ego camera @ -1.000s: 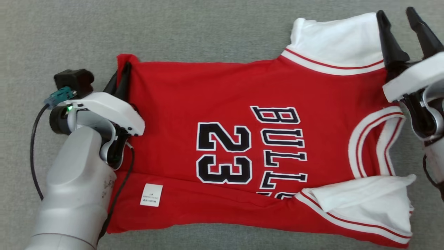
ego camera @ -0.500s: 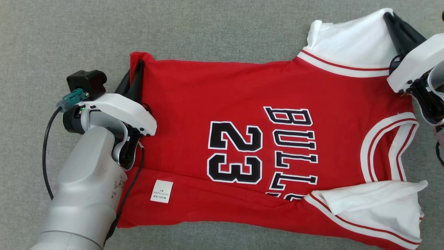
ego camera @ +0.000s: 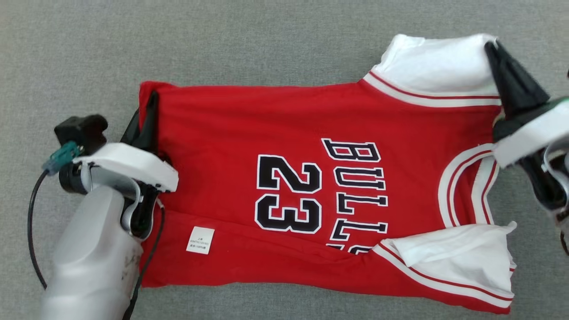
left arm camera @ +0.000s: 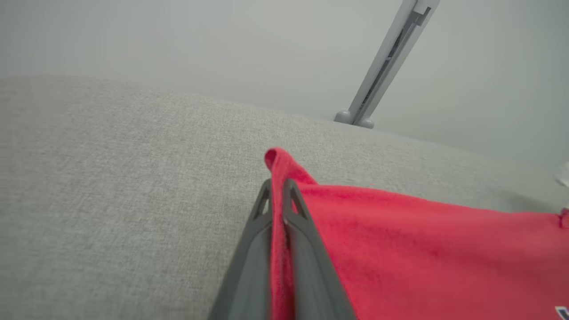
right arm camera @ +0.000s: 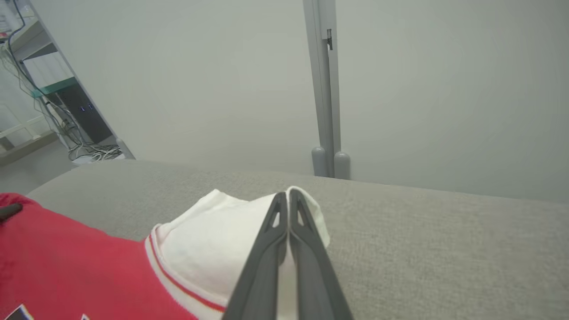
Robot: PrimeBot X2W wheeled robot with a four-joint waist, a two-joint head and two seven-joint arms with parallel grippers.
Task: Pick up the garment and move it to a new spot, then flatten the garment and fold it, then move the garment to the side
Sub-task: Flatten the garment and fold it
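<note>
The garment (ego camera: 289, 115) is a red jersey with white sleeves and black "23" lettering, lying sideways on the grey surface, its near edge folded over. My left gripper (ego camera: 151, 95) is shut on the far corner of the red hem; the left wrist view shows the red cloth (left arm camera: 400, 244) pinched between that gripper's (left arm camera: 278, 186) fingers. My right gripper (ego camera: 491, 44) is shut on the far white sleeve (ego camera: 435, 62). In the right wrist view the sleeve (right arm camera: 213, 240) sits between the closed fingers of the right gripper (right arm camera: 286, 198).
The grey fabric surface (ego camera: 266, 40) stretches around the jersey. Beyond its far edge stands a grey post (right arm camera: 324, 89) against a pale wall. Shelving with cables (right arm camera: 66, 111) stands off to one side. A white label (ego camera: 200, 240) lies on the folded near flap.
My right gripper stood open over the far sleeve a second ago and is now shut on it. The left gripper has kept its grip. The head view has shifted.
</note>
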